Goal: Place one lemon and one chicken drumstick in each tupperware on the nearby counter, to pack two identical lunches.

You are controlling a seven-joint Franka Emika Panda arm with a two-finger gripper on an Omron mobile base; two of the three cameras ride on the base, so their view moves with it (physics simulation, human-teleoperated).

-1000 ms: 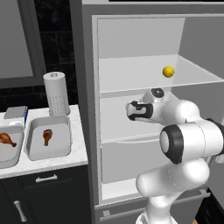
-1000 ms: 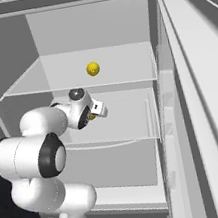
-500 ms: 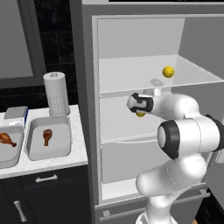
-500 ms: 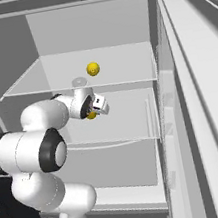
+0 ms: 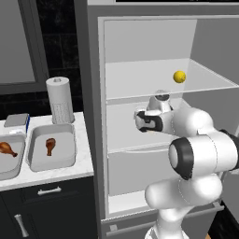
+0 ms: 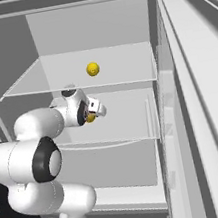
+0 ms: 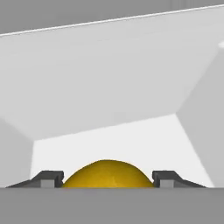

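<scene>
At the far left of the left base view, a tupperware [image 5: 3, 168] sits on the counter [image 5: 70, 170] with a chicken drumstick [image 5: 6, 149] lying in it. Just to its right is the second tupperware [image 5: 51, 161], also holding one drumstick [image 5: 50, 144] (bulbous end up, bone end toward the front). Behind them stand a paper towel roll [image 5: 60, 100] and a small blue-and-white box [image 5: 16, 121].

Right of the counter is an open fridge [image 5: 93, 116]. On its upper glass shelf [image 5: 140, 81] rests a loose lemon [image 5: 179, 76], well apart from the arm. Below it, over the middle shelf, the end effector [image 7: 108, 180] is reaching in, its two fingertips [image 7: 51, 178] set against either side of another lemon [image 7: 107, 174], so it is clasping that fruit. In the right base view the same held lemon [image 6: 90, 117] peeks out yellow beside the wrist, under the shelf carrying the free one [image 6: 92, 69].
</scene>
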